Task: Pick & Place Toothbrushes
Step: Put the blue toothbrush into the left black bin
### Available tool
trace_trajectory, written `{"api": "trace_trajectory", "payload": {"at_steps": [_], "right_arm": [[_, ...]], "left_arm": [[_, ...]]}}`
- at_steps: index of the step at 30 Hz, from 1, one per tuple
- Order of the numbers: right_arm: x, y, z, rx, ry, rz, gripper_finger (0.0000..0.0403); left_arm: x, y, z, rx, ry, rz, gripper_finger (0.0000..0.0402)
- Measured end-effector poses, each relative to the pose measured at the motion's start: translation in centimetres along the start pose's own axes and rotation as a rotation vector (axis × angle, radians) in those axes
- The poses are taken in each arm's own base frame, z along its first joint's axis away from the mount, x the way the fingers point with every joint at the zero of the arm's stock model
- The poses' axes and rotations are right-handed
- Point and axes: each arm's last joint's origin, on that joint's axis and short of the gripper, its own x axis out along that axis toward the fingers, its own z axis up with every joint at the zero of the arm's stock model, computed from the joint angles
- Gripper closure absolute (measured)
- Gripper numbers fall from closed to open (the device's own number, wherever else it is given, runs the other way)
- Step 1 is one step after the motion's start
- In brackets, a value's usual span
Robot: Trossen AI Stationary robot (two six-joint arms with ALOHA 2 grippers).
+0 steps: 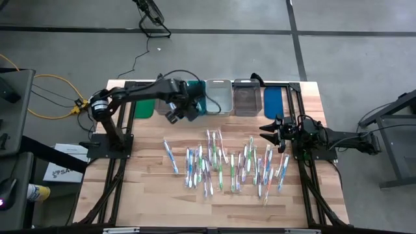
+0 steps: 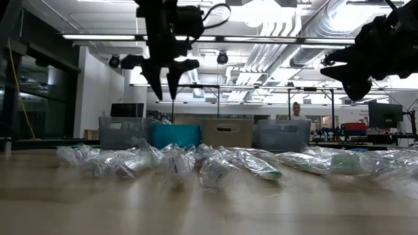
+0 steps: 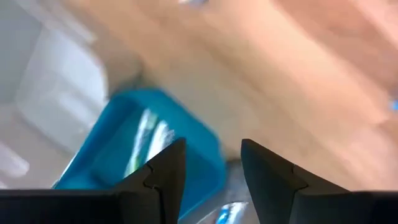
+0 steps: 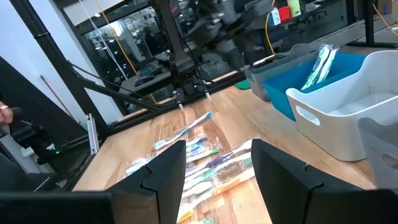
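1. left pincer [image 1: 193, 112] hangs by the teal bin [image 1: 198, 101] at the counter's far edge — parted, empty.
2. right pincer [image 1: 268, 129] waits parted, holding nothing.
3. toothbrushes [image 1: 221, 166] lie scattered mid-counter [image 1: 149, 195] — likely awaiting pickup.

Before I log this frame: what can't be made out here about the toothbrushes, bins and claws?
- Toothbrush pile: the high view shows them too small to count; in the low view wrappers overlap.
- Teal bin: the left wrist view is blurred, contents unclear; something wrapped shows inside it in the right wrist view.
- Left claw: open and empty; the low view cuts off the arm.
- Right claw: open, nothing between.
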Motion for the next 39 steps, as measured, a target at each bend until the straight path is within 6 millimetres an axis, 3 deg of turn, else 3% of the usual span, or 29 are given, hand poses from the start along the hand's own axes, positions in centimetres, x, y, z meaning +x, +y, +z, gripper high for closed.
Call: {"api": "trace_trajectory", "payload": {"at_steps": [6, 14, 27, 39], "right_arm": [[0.0, 0.0, 0.0, 0.0, 0.0, 0.0, 0.0227], [0.0, 0.0, 0.0, 0.0, 0.0, 0.0, 0.0227], [0.0, 0.0, 0.0, 0.0, 0.001, 0.0, 0.0227], [0.0, 0.0, 0.0, 0.0, 0.001, 0.0, 0.0227]], "left_arm": [[-0.2, -4.0, 2.6, 0.208, -0.047, -0.066, 0.0252], [1.9, -9.1, 5.4, 0.418, -0.04, -0.179, 0.0252], [5.1, -13.1, 6.2, 0.478, -0.162, -0.333, 0.0252], [8.2, -15.0, 5.6, 0.428, -0.146, -0.294, 0.0252]]}}
